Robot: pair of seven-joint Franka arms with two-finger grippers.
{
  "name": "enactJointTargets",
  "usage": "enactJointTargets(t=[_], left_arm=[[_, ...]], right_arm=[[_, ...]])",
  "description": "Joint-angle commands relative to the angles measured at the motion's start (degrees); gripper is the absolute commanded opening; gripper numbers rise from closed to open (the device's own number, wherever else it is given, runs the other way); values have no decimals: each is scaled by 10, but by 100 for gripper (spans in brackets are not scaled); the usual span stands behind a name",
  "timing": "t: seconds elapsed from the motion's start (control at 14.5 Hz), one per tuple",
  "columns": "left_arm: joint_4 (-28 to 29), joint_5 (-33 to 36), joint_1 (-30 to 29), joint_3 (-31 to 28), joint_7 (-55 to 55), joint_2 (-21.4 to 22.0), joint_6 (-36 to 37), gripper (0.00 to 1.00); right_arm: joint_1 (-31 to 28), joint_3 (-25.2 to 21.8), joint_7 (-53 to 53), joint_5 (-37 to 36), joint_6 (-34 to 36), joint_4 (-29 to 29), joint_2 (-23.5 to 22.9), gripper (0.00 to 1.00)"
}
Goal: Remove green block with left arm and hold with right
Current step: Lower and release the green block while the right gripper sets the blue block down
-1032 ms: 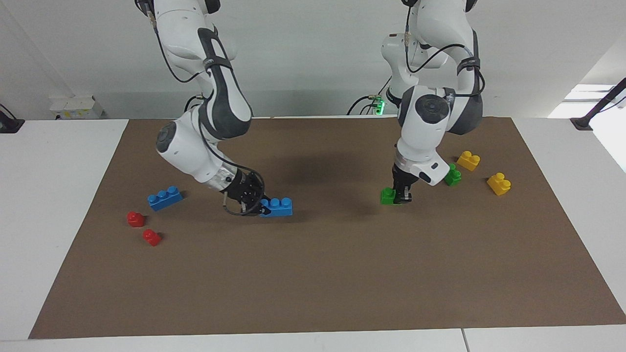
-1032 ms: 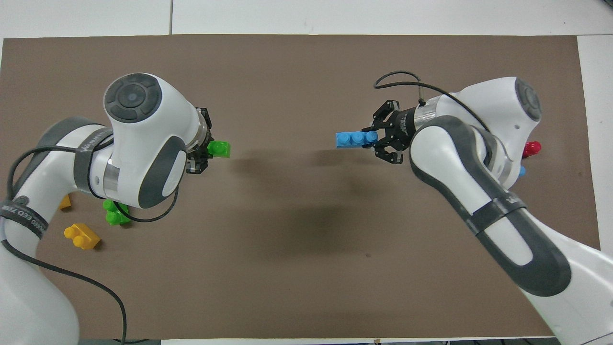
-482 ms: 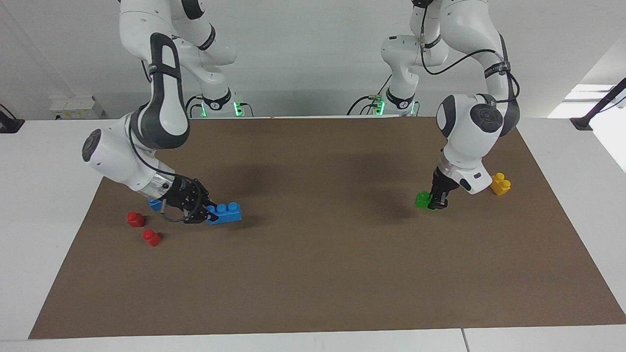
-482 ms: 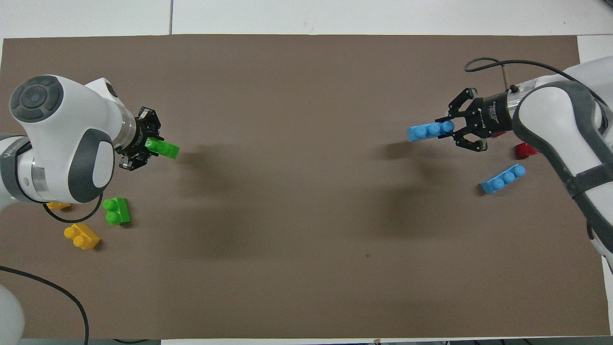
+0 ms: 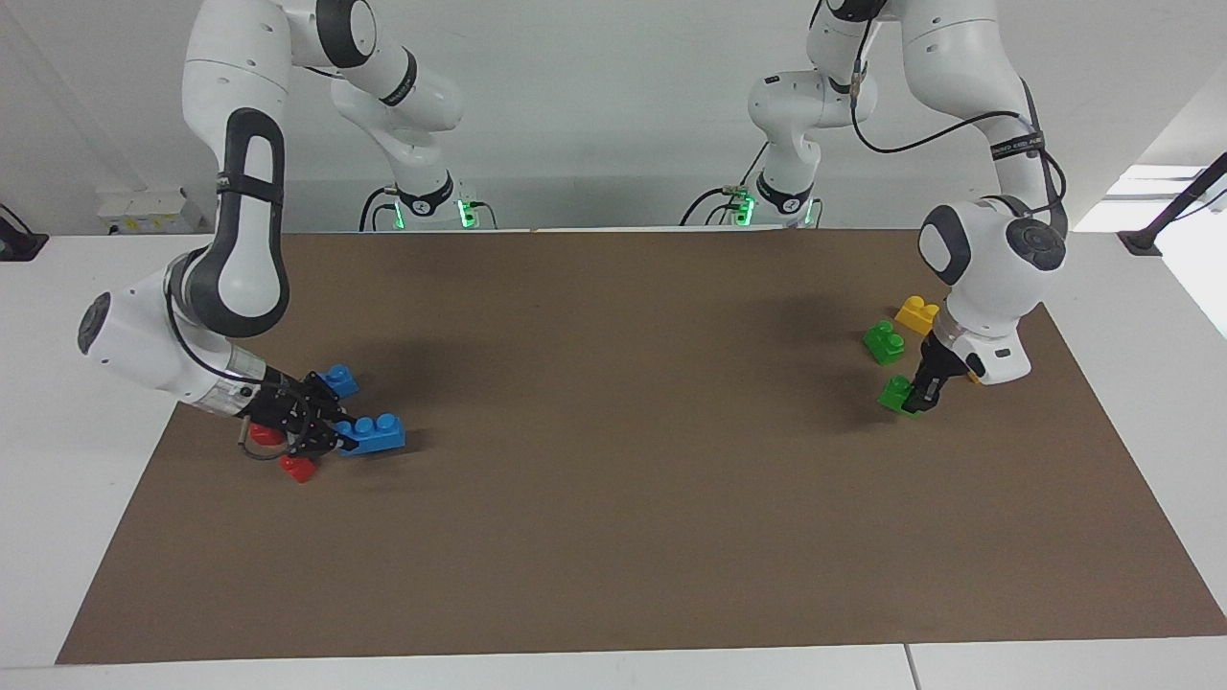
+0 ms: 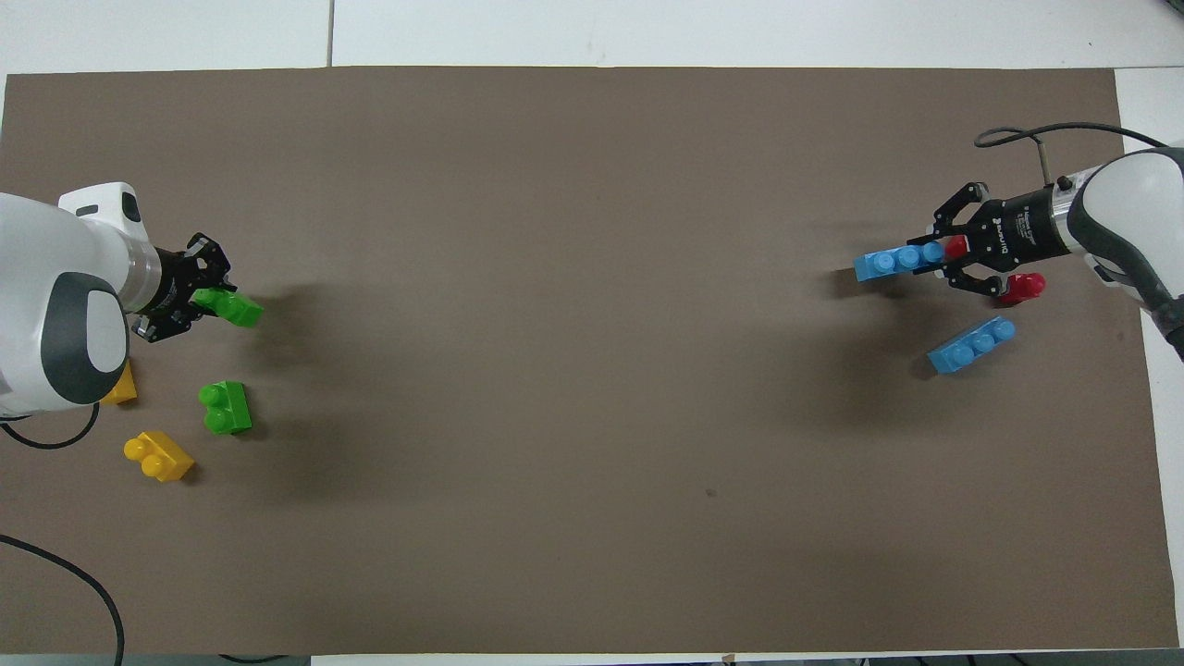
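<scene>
My left gripper is shut on a small green block and holds it low over the mat at the left arm's end of the table; I cannot tell if the block touches the mat. It also shows in the overhead view at the left gripper. A second green block lies on the mat close by. My right gripper is shut on one end of a blue three-stud brick, low over the mat at the right arm's end.
Two yellow bricks lie near the green ones; one shows in the facing view. A second blue brick and two red blocks lie by the right gripper. A brown mat covers the table.
Both arms have swung outward from the middle toward their own ends of the table. The left carried the green block with it, the right carried the blue brick.
</scene>
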State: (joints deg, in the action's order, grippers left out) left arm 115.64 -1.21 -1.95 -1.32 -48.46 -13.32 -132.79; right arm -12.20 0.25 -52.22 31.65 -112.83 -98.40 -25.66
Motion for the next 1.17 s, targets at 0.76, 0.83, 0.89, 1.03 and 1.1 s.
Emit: enactJointTargets(t=[0.76, 0.83, 0.89, 1.03, 1.1], left_arm=[[-2, -7, -6, 4, 31, -46, -75, 98], [-2, -7, -6, 4, 32, -45, -73, 100], [-2, -7, -6, 4, 32, -45, -72, 100], [-3, -7, -6, 5, 31, -39, -67, 100], [-4, -7, -4, 4, 30, -36, -59, 100]], right_arm=[[-23, 9, 24, -14, -18, -26, -2, 30], [-21, 8, 24, -14, -20, -27, -1, 45], [-21, 9, 24, -14, -33, -36, 0, 67], [-20, 9, 23, -14, -38, -42, 2, 85], [-21, 9, 23, -14, -37, -42, 2, 87]])
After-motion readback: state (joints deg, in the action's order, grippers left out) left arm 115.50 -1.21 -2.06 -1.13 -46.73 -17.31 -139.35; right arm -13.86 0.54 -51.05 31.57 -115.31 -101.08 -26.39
